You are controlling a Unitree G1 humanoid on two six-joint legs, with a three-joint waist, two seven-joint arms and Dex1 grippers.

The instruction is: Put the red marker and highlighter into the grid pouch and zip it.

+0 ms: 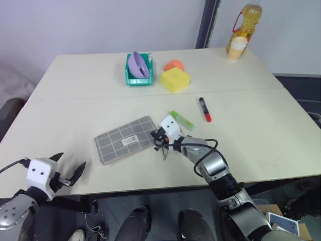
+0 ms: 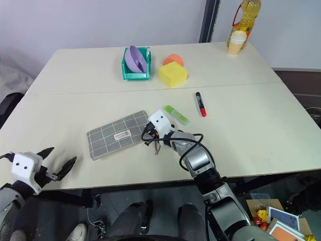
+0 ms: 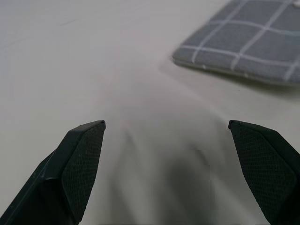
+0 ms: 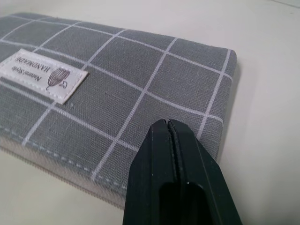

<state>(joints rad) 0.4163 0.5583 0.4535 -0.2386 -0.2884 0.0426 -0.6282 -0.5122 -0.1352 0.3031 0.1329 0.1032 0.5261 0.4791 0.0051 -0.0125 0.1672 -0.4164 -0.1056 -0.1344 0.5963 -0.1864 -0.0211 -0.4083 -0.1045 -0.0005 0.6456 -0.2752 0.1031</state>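
Head cameras: the pouch (image 1: pixel 125 140) lies flat near the table's (image 1: pixel 261 115) front edge, while the highlighter (image 1: pixel 181 119) rests just beyond its right end and the marker (image 1: pixel 204 109) farther right, both outside it. The right gripper (image 1: pixel 157 136) sits at the pouch's right end, fingers pressed together. The left gripper (image 1: pixel 67 170) hangs at the front left edge, fingers spread, holding nothing.

Left wrist: its spread fingers (image 3: pixel 79 164) frame bare table, the pouch's corner beyond, well apart.

Right wrist: the closed fingertips (image 4: pixel 168 136) lie over the pouch's near corner, beside the zipper edge; whether they pinch the pull tab cannot be told.

The step appears to be opening the zipper. Done well, it calls for a firm grip on the tab, the left gripper pinning the far end, and a pull straight along the zipper line.
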